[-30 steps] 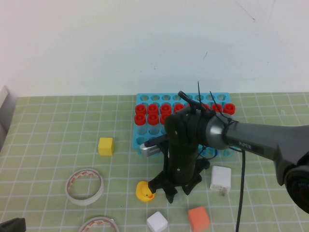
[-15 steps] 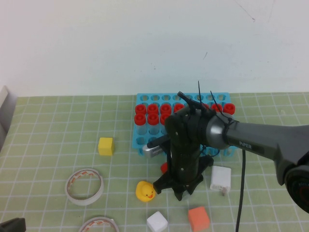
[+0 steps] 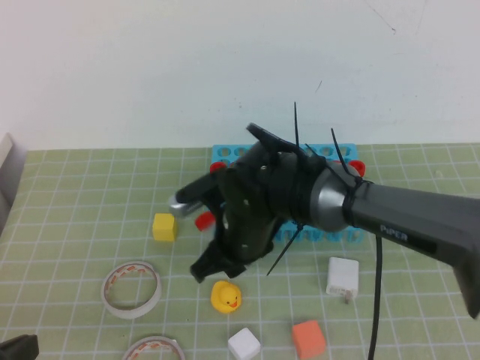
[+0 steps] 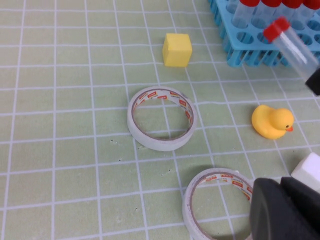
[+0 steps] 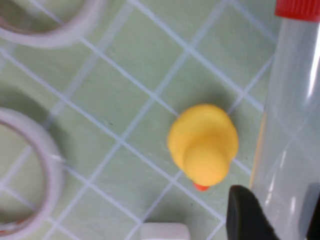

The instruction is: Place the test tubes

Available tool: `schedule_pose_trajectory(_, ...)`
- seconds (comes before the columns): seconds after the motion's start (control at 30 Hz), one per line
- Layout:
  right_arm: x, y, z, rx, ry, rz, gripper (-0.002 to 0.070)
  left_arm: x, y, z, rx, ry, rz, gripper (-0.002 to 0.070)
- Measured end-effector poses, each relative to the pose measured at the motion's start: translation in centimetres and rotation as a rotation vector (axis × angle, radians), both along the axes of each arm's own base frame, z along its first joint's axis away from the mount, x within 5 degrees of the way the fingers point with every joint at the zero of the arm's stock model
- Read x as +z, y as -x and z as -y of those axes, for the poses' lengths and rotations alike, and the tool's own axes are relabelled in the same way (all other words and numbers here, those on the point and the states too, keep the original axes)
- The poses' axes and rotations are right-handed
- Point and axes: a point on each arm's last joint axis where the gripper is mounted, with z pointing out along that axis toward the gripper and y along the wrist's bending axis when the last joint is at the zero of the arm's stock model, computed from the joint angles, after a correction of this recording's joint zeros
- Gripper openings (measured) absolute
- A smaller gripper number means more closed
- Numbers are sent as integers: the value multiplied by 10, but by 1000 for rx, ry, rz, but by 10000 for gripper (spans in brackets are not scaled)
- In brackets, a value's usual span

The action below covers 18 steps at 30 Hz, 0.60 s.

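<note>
My right gripper (image 3: 212, 261) hangs above the mat in front of the blue tube rack (image 3: 346, 234), shut on a clear test tube with a red cap (image 3: 204, 220). In the right wrist view the tube (image 5: 292, 100) runs between the black fingers (image 5: 244, 212), over the yellow duck. The left wrist view shows the same tube (image 4: 290, 42) tilted in the air, cap uppermost, beside the rack (image 4: 245, 47), which holds several red-capped tubes (image 4: 250, 6). My left gripper (image 4: 286, 210) is shut and low at the near left, to the left of the tape rolls.
A yellow duck (image 3: 225, 296) sits just below the right gripper. Two tape rolls (image 3: 131, 289) (image 3: 154, 349) lie at the near left, a yellow cube (image 3: 164, 226) left of the rack. A white cube (image 3: 244, 344), orange cube (image 3: 308, 339) and white charger (image 3: 343, 277) lie nearby.
The right gripper closed on a tube lying on the mat by the duck, then lifted it and swung up and to the left. The left arm stayed put.
</note>
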Motion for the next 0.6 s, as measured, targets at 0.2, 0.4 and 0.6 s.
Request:
schedule_pose_trajectory(0.2,46,30,-21,67,-20,171,230,0,0,0,0,0,1,-1)
schedule_pose_trajectory(0.4,107,57,-32,87,-118,391,230,0,0,0,-1,-3,4,-1)
schedule_pose_trajectory(0.6,165,76,-18,128,-236,551,230,0,0,0,-1,-5,4,-1)
